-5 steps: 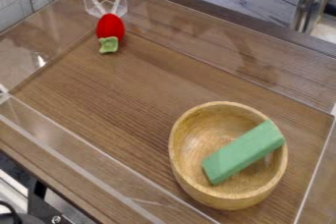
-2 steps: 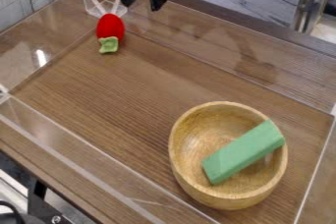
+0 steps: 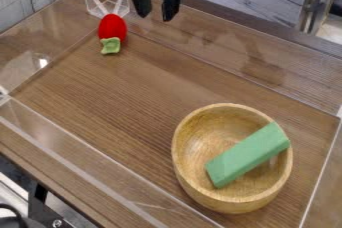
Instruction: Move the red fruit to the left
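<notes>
The red fruit [image 3: 112, 27], a small glossy strawberry shape with a green cap pointing toward me, lies on the wooden tabletop at the far left. My gripper [image 3: 154, 14] hangs at the top of the view, just right of the fruit and slightly behind it, pointing down. Its two dark fingers [image 3: 138, 5] stand apart with nothing between them. It does not touch the fruit.
A wooden bowl [image 3: 187, 137] sits at the near right with a green rectangular block [image 3: 249, 154] lying in it. Clear plastic walls [image 3: 27, 67] fence the tabletop on the left, front and right.
The gripper has come down into view and shifted right, from above the fruit to beside it. Fruit, bowl and block have not moved.
</notes>
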You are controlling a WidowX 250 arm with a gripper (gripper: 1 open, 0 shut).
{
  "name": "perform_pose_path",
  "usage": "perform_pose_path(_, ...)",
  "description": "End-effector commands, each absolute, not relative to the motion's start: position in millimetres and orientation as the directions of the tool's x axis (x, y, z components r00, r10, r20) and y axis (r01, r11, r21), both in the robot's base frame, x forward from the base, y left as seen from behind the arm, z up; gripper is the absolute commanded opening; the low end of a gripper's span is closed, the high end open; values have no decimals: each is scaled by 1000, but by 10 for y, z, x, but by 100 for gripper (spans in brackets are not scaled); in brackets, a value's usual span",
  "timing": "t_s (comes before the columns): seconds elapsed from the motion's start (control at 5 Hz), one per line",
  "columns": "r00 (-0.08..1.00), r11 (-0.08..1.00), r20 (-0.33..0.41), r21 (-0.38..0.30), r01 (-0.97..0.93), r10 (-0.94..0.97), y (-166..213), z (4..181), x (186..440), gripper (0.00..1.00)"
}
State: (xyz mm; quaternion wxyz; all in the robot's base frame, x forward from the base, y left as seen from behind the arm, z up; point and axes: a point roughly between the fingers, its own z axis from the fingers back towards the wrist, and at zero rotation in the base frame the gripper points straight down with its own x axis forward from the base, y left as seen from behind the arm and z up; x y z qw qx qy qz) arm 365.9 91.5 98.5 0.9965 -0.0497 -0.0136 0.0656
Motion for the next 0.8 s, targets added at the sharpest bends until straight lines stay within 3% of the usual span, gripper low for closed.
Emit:
perform_pose_path(0.0, 981, 986, 122, -89, -141, 152, 853, 1390, 3642, 100)
perform_pose_path(0.6, 988, 993, 132, -99, -67, 80, 583, 1246, 3687, 100)
